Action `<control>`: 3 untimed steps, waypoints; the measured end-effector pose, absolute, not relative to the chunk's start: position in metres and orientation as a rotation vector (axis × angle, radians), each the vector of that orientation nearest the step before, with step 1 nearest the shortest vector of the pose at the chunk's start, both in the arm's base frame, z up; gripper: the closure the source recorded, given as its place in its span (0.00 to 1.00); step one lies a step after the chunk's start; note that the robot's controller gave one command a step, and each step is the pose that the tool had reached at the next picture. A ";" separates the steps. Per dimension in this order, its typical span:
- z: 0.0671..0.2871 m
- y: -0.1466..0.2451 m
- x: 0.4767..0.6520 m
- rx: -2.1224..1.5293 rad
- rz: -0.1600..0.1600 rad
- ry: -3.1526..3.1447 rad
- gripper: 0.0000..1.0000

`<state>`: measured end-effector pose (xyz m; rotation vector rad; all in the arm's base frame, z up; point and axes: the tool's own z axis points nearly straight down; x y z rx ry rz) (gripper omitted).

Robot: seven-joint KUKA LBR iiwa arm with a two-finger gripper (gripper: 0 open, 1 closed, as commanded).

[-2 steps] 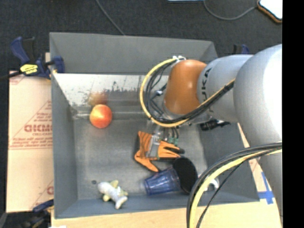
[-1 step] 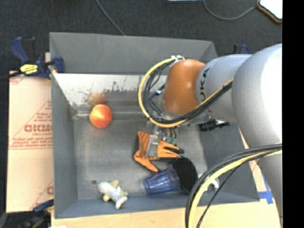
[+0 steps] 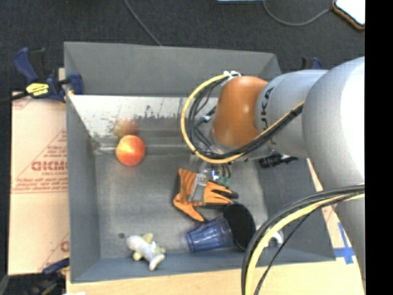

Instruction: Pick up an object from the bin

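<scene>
Arm is in from the right, orange wrist cover (image 3: 236, 112) over the bin (image 3: 141, 198) centre-right, cable loops round it. I see the gripper (image 3: 199, 189) low, directly on top of the orange thing (image 3: 189, 206): crumpled, orange with black patches, could be a glove, I can't say for sure. It lies about mid-bin, a bit toward the near wall and right of centre. Silver gripper body overlaps its upper half in my view, but from this angle I can't tell if the gripper is open or closed, or whether it has any of that orange thing in it

Neighbours: a black thing (image 3: 241, 223), rounded, just beside the orange thing on its near-right side, looks touching. Then a blue cup (image 3: 207, 236) on its side, just nearer than both, right end against the black thing, close below the orange thing's lower edge

Further off: a red-orange ball (image 3: 130, 150), maybe a fruit, at the foot of the far wall, left of the gripper, well apart from it. Small white-and-yellow toy (image 3: 146, 249) by the near wall, left of the blue cup, apart from it. Orange thing is the only item under the gripper
</scene>
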<state>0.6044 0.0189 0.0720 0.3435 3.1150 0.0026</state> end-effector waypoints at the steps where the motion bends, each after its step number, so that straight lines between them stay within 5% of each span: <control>1: 0.073 0.022 0.604 0.368 0.005 3.113 0.00; 2: 0.074 0.018 0.606 0.346 0.003 3.109 1.00; 3: 0.074 0.018 0.606 0.346 0.003 3.109 1.00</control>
